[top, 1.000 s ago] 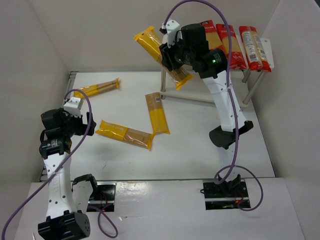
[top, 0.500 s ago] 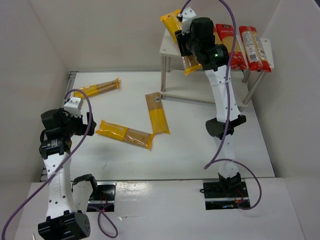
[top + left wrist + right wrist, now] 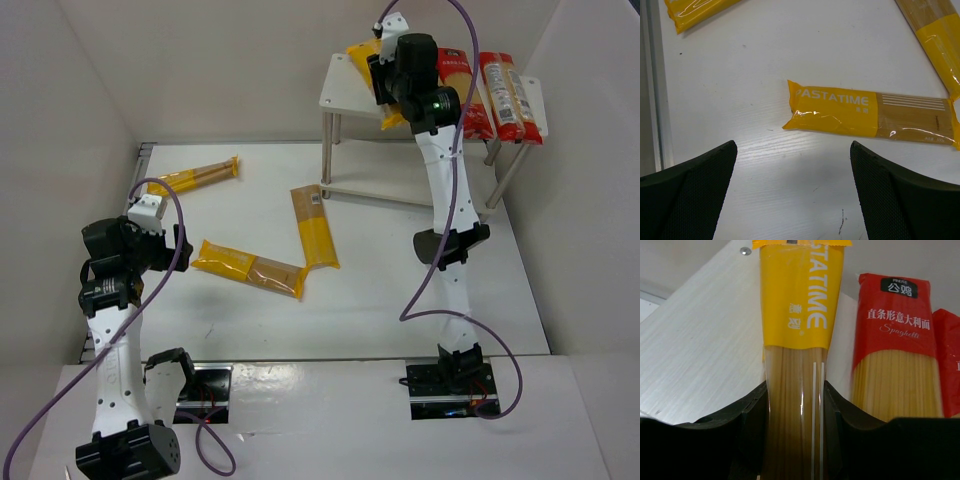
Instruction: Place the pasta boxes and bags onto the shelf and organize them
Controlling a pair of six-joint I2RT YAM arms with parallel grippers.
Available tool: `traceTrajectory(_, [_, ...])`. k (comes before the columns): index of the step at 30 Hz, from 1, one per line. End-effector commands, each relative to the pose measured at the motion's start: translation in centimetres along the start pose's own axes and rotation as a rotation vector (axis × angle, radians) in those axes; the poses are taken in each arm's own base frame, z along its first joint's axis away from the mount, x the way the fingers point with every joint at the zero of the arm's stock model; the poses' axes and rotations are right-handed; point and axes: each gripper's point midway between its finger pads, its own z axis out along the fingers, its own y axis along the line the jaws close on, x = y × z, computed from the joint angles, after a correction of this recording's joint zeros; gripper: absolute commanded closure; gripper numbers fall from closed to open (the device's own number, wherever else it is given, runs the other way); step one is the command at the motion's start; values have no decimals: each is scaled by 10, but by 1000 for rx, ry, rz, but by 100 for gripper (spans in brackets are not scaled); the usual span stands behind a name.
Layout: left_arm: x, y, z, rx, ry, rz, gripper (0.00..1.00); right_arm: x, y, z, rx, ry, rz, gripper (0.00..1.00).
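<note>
My right gripper (image 3: 393, 80) is shut on a yellow spaghetti packet (image 3: 800, 315), gripping its see-through window over the shelf's white top board (image 3: 338, 88). The packet (image 3: 362, 52) points toward the back wall, just left of three red packets (image 3: 463, 92) (image 3: 892, 340) lying side by side on that board. Whether it rests on the board I cannot tell. Three more yellow packets lie on the table: one at mid-left (image 3: 250, 266) (image 3: 870, 114), one in the middle (image 3: 314, 226) and one at the far left (image 3: 195, 177). My left gripper (image 3: 172, 250) (image 3: 792, 150) hangs open over bare table, short of the mid-left packet.
White walls close in the table on the left, back and right. The shelf's thin metal legs (image 3: 327, 165) stand at the table's back right. A metal strip (image 3: 652, 90) runs along the table's left edge.
My right arm has stretched back, carrying the yellow packet from in front of the shelf to over its top board beside the red packets. The left arm has not moved.
</note>
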Motion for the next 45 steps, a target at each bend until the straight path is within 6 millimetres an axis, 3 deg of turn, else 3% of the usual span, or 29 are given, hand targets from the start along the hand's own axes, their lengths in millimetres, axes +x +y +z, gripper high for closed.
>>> traceTrajectory(1, [-14,0,-1,14,-41,30,1,-51,-37,-6,112,-204,34,100])
traceTrajectory(6, [-14,0,-1,14,-41,30,1,-34,-46,4,143,-155,52,100])
traceTrajectory(20, [-14,0,-1,14,-41,30,1,0,-73,1,314,-31,140,100])
traceTrajectory(29, [-12,1,1,16,-33,35,1,10,-96,-10,444,2,181,100])
traceTrajectory(45, [-13,-1,1,25,-35,35,1,-2,-127,-43,550,-19,218,100])
